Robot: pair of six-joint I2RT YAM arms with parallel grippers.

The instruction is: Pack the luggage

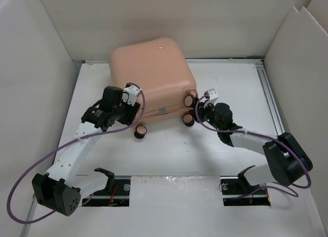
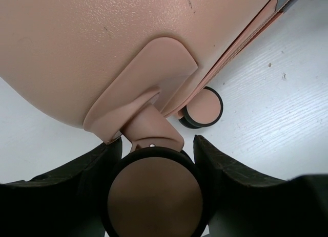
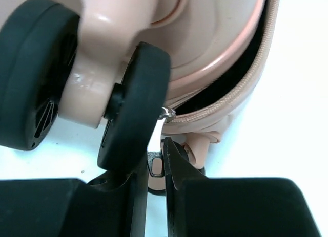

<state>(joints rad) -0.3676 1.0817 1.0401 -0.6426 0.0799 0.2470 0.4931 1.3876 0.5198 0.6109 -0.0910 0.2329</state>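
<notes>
Two grips along the salmon-pink hard-shell suitcase's lower edge: left gripper clamps a black-rimmed caster, right gripper pinches the metal zipper tab.

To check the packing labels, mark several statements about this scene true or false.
1. The salmon-pink hard-shell suitcase lies on the white table. True.
2. The left gripper clamps a pink-and-black caster wheel between its fingers. True.
3. The right gripper hangs wide open above the suitcase. False: it is nearly closed, pinching the small metal zipper pull beside the wheels.
4. The zip is fully closed. False: a dark gap shows along the seam.
</notes>
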